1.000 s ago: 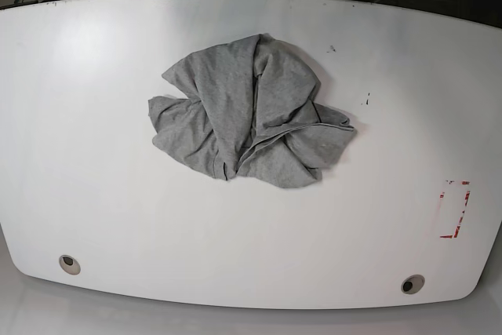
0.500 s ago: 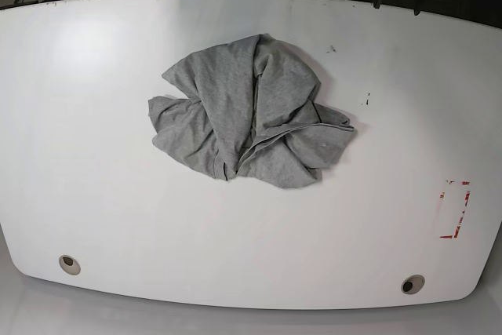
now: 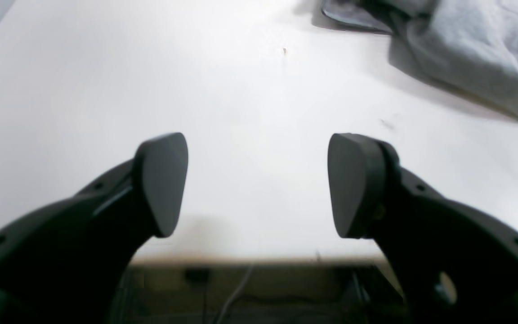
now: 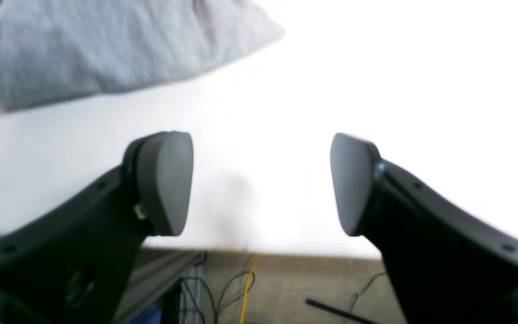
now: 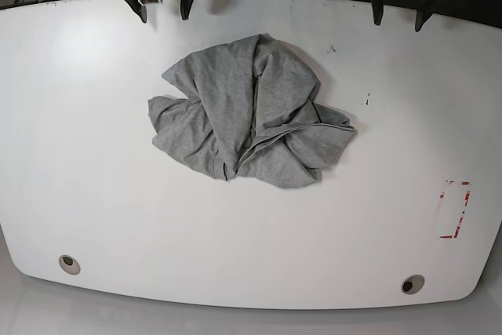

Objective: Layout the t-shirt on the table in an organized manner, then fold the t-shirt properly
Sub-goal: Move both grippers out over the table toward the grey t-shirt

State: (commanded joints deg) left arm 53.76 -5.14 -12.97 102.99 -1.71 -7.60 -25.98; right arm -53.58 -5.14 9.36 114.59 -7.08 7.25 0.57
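The grey t-shirt (image 5: pixel 247 111) lies crumpled in a heap on the white table (image 5: pixel 94 154), a little behind its middle. My left gripper (image 5: pixel 398 18) hangs open over the table's far edge at the right. In the left wrist view that gripper (image 3: pixel 256 184) is empty, with the t-shirt (image 3: pixel 475 49) ahead and to its right. My right gripper (image 5: pixel 164 12) hangs open over the far edge at the left. Its own view shows the right gripper (image 4: pixel 259 184) empty, with the t-shirt (image 4: pixel 106 45) ahead and to its left. Neither gripper touches the cloth.
Two round grommets (image 5: pixel 69 263) (image 5: pixel 412 283) sit near the table's front edge. A red dashed rectangle (image 5: pixel 455 209) marks the right side. Small dark specks (image 5: pixel 366 100) lie right of the t-shirt. Cables (image 4: pixel 247 288) lie on the floor beyond the far edge.
Both grippers have come down into the base view at the table's far edge; a second ago neither showed fully. The t-shirt has not moved.
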